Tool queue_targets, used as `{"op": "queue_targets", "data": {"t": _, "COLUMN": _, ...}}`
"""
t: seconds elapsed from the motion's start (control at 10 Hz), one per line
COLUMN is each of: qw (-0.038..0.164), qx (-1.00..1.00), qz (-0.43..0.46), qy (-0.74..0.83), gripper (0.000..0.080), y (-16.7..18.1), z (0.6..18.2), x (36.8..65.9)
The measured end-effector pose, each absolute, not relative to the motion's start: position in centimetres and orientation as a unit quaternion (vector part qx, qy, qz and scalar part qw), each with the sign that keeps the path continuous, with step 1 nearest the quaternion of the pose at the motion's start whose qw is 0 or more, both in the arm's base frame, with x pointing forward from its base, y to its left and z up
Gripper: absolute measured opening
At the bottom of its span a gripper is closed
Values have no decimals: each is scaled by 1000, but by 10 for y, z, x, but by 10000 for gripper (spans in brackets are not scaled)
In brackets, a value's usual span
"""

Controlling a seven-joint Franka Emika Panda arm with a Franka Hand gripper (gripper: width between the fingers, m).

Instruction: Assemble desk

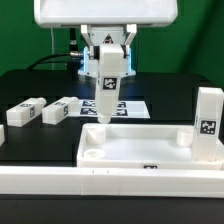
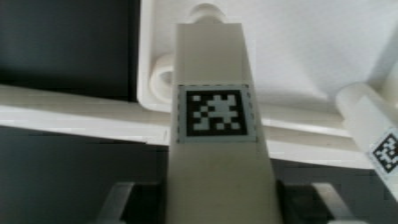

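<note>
End effector (image 1: 108, 82) gripping leg (image 1: 104, 108), loose legs (image 1: 62, 111) nearby

white leg (image 2: 214, 60), white tabletop (image 1: 140, 148), black-and-white square tags (image 2: 215, 112)

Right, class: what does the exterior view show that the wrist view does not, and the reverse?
Exterior view only: the whole gripper shut on the held leg, a loose leg and a second loose leg lying on the table, and the marker board. Wrist view only: the held leg's length seen from above, running to the tabletop corner. Both: held leg, tabletop, upright leg.
</note>
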State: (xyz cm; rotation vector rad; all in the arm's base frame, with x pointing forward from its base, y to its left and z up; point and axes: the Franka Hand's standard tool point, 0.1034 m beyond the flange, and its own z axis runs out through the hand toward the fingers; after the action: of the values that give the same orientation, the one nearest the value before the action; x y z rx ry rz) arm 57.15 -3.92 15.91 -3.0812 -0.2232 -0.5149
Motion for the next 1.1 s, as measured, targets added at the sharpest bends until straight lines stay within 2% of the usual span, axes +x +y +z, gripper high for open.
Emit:
{"op": "queue_targets", "data": {"t": 0.2, "qw": -31, "qx": -970, "qz": -232, "qy": -69, "gripper": 289, "y": -50, "z": 163, "x": 581}}
{"op": "queue_targets", "data": {"t": 0.3, "qw": -23, "qx": -973, "qz": -217, "qy": -70, "gripper": 289, "y": -48, "z": 159, "x": 577}}
{"op": "queue_targets", "data": {"t": 0.5, "qw": -23, "qx": -974, "qz": -216, "qy": -71, "gripper": 289, "y": -48, "z": 158, "x": 577}}
{"op": "queue_targets", "data": {"t": 0.6, "qw": -28, "qx": -972, "qz": -218, "qy": -87, "gripper": 289, "y": -49, "z": 157, "x": 584}}
{"op": "queue_targets", "data": {"t": 0.8, "qw": -22, "qx": -972, "qz": -218, "qy": -85, "gripper": 289, "y": -51, "z": 159, "x": 605}}
{"op": "queue_targets", "data": {"t": 1.1, "qw": -21, "qx": -972, "qz": -218, "qy": -82, "gripper": 289, "y": -55, "z": 158, "x": 608}}
